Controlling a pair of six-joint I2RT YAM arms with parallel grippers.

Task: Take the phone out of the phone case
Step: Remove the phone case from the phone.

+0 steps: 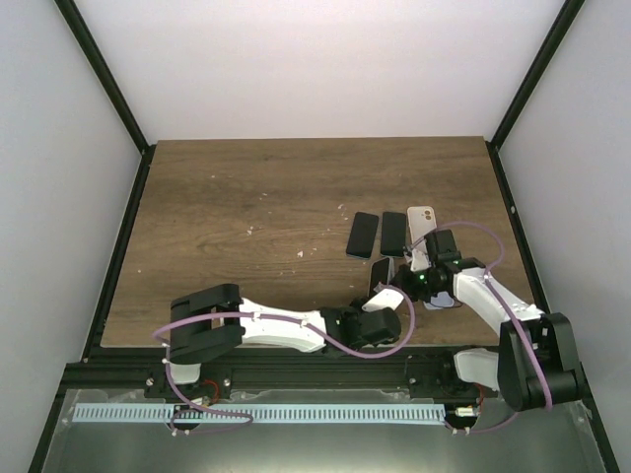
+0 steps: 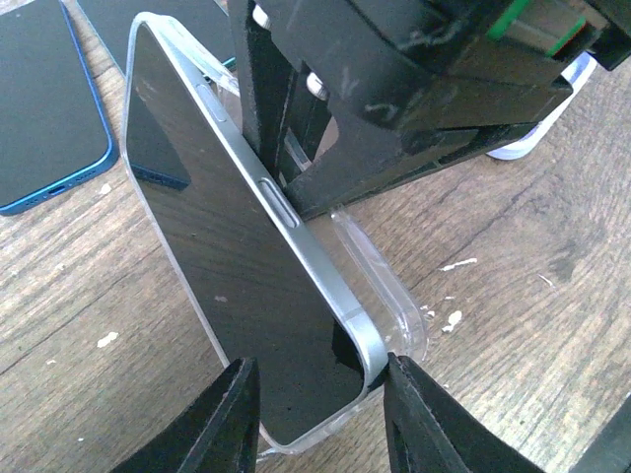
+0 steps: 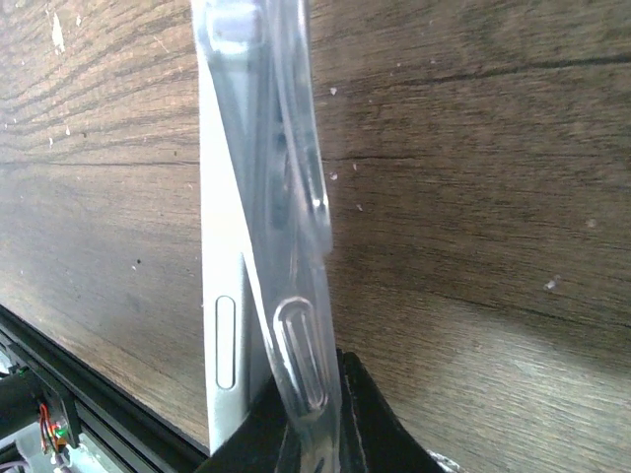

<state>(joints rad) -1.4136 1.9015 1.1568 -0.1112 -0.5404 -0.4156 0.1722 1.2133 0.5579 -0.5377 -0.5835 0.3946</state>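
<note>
Take the white-backed phone (image 1: 422,225) lying flat on the table (image 1: 246,197) as your marker. The phone (image 2: 227,246) you are after is on the near side of it and slightly to its left, lifted off the wood and tilted up on edge between your two arms. Your left gripper (image 2: 317,379) is part open around the lower end of that phone. One finger is on the dark screen's side and the other on the back's side, not yet pressing, at the corner where the clear rim wraps the silver frame. Your right gripper (image 3: 311,414), nearer the marker than the left one, is pinched on the clear phone case (image 3: 291,197). In its wrist view the transparent shell runs up from between its fingers. The silver side of the phone, with its long button, stands just beside the shell and has parted from it along the upper stretch. From the left wrist you can see the same split. The case wall has peeled away from the phone's long edge, while the bottom corner is seated in the case. To the left of your marker, a dark phone (image 1: 393,234) and then a blue-edged phone (image 2: 39,108) lie flat in the same row, apart from the one being held.
</note>
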